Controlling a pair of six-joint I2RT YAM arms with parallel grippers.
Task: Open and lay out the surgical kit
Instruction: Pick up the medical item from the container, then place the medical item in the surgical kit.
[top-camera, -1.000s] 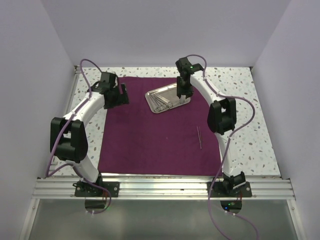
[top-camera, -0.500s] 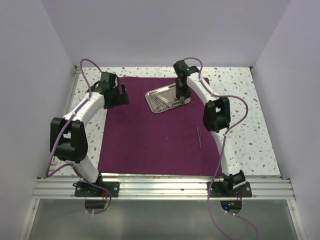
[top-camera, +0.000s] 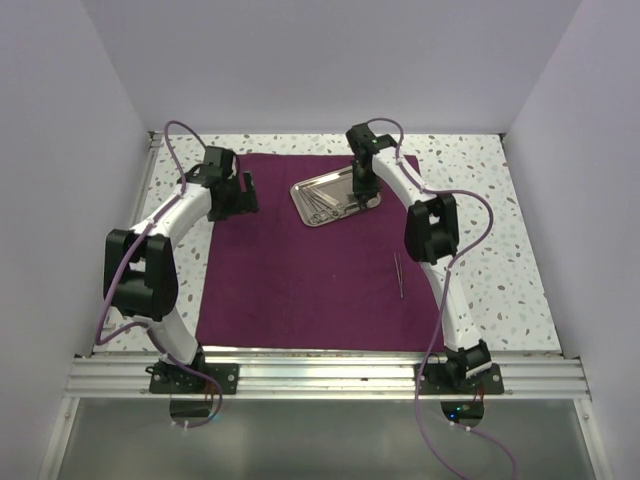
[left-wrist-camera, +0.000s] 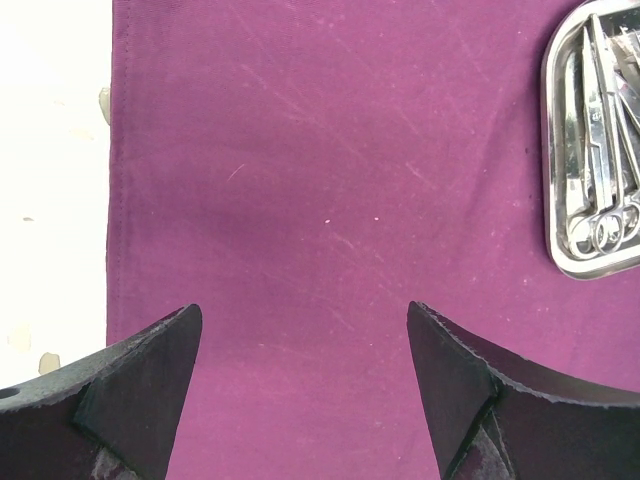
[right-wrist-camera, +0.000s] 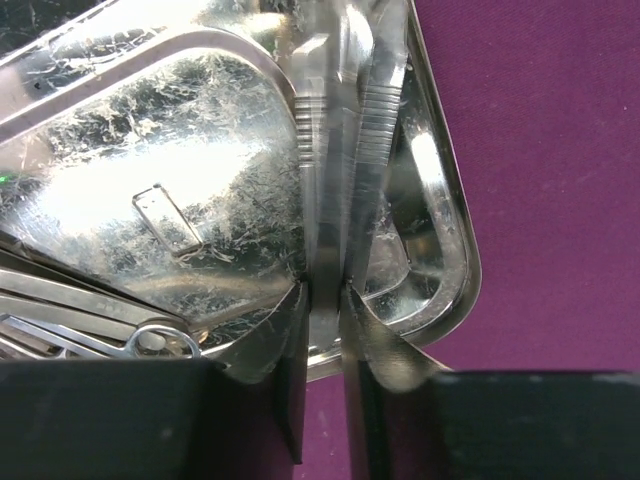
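Observation:
The maroon cloth (top-camera: 300, 270) lies spread flat on the table. At its far edge sits the steel tray (top-camera: 303, 188), holding ring-handled instruments (top-camera: 322, 205). My right gripper (top-camera: 362, 190) reaches down into the tray's right end. In the right wrist view its jaws (right-wrist-camera: 325, 290) are shut on an upright pair of ribbed steel tweezers (right-wrist-camera: 345, 150) above the tray floor (right-wrist-camera: 150, 130). Another thin steel instrument (top-camera: 399, 273) lies on the cloth's right part. My left gripper (top-camera: 235, 195) hovers over the cloth's far left, open (left-wrist-camera: 305, 315) and holding nothing; the tray (left-wrist-camera: 552, 150) shows at its right.
Speckled white tabletop (top-camera: 500, 250) borders the cloth on the left and right. Lilac walls close in the back and both sides. An aluminium rail (top-camera: 330, 375) with both arm bases runs along the near edge.
My right gripper has shifted slightly left over the tray and its jaws have closed onto the tweezers. The left arm has barely moved.

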